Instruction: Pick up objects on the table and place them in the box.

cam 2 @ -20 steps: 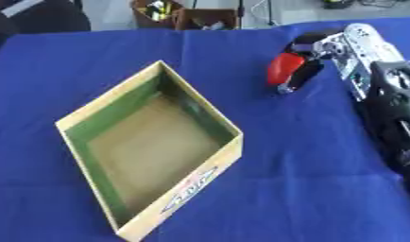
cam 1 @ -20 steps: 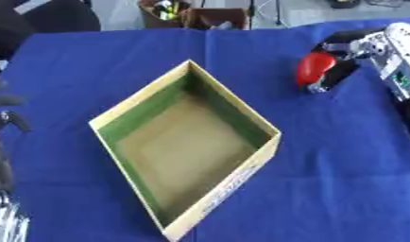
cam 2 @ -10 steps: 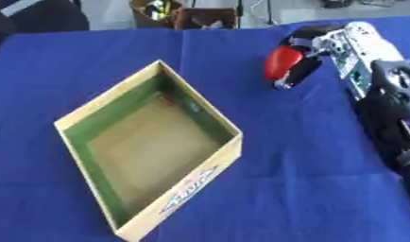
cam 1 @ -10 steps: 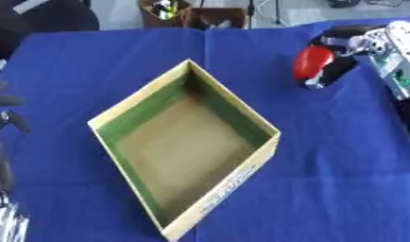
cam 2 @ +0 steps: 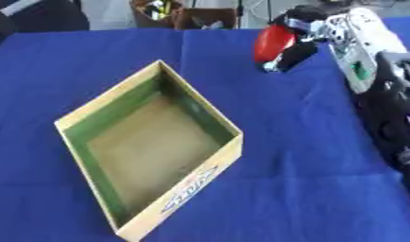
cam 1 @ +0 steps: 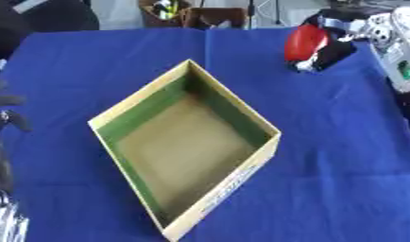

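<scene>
A cardboard box [cam 1: 270, 137] with green inner walls and a tan floor lies open in the middle of the blue table, turned like a diamond; nothing is inside it. At the far right my right hand [cam 2: 301, 29] is curled round a red object [cam 2: 273, 41] and holds it up above the cloth, beyond the box's far right side. The white and black right forearm [cam 2: 365, 52] runs down the right edge. My left hand [cam 1: 6, 123] shows only as dark fingers at the left edge, away from the box.
The blue cloth [cam 1: 340, 156] covers the whole table. Beyond its far edge stand a brown crate with small items [cam 1: 192, 12] and dark shapes at the top left.
My right hand with the red object has risen and drifted a little toward the far edge. The box and left hand stay where they were.
</scene>
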Tool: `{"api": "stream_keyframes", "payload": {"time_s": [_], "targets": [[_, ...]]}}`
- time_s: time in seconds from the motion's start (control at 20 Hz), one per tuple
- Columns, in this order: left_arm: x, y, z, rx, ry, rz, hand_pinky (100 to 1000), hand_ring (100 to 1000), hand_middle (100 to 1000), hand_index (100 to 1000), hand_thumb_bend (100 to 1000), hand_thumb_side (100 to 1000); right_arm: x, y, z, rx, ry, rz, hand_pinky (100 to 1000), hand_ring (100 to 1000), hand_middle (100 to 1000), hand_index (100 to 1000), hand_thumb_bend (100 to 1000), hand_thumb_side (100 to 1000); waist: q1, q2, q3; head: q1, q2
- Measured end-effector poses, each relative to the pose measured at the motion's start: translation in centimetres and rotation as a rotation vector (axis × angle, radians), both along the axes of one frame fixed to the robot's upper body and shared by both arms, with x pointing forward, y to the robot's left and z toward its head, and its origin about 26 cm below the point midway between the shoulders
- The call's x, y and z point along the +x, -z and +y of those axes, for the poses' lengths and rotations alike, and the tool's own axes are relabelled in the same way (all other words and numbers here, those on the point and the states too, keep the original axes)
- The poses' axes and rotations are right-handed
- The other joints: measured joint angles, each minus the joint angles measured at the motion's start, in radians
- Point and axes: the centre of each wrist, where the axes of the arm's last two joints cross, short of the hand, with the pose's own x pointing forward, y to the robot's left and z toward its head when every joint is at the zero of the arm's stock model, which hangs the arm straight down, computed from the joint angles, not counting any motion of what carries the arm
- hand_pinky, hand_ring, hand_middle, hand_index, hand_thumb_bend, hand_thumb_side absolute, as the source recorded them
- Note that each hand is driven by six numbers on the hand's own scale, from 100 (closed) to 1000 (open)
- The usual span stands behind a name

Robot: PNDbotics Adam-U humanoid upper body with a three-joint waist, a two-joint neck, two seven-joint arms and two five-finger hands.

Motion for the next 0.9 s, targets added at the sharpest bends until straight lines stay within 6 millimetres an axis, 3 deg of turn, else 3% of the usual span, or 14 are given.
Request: {"api": "stream_keyframes", "payload": {"time_s": [0.4, 0.9], "targets": [[0.0, 0.0, 0.0, -0.003, 0.003, 0.000, 285, 535, 587, 699, 100, 942, -4.4, -4.3, 4.4, 0.047, -0.220, -0.126, 204, 367, 384, 609, 100, 544, -0.009, -0.015, 0.003, -0.003, 0.000], [0.0, 0.0, 0.0, -0.006, 0.007, 0.001, 285, 535, 586, 699, 100, 943, -7.9, -5.0, 9.6, 0.035, -0.446, -0.119, 194, 364, 382, 605, 100, 540, -0.018, -0.021, 0.011, -0.009, -0.001]]}}
